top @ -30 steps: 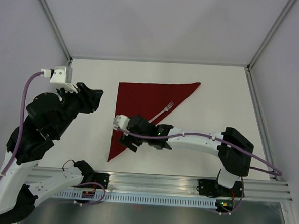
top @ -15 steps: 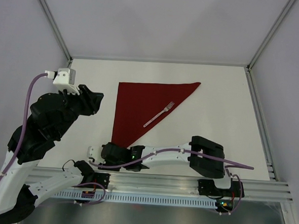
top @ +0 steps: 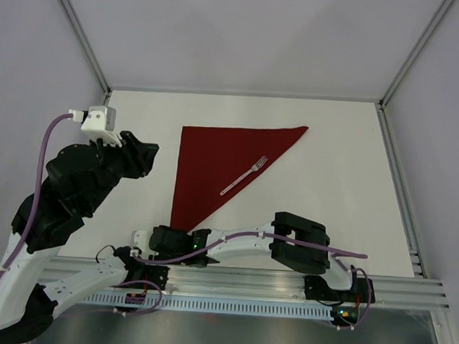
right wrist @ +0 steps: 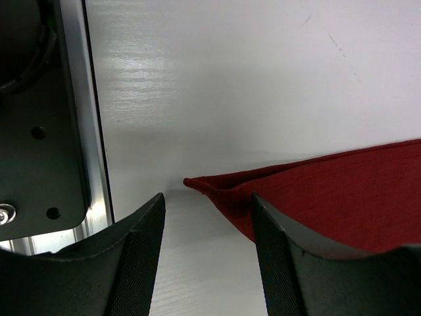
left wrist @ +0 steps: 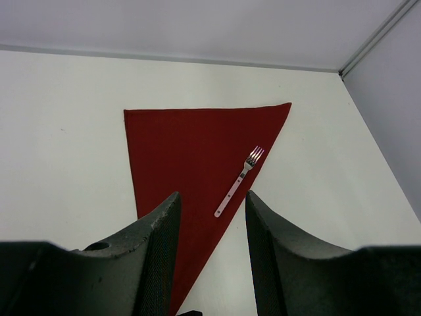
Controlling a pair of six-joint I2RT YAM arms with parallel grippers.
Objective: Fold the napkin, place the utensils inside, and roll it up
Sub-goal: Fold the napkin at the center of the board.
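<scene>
The napkin is lying folded into a triangle on the bench, with its narrow tip pointing at the near edge. The fork is resting on it, just beside the diagonal edge. The right end effector is sitting low by the near edge, fingers spread either side of that tip and gripping nothing. The left end effector is hovering open above the bench's left side.
</scene>
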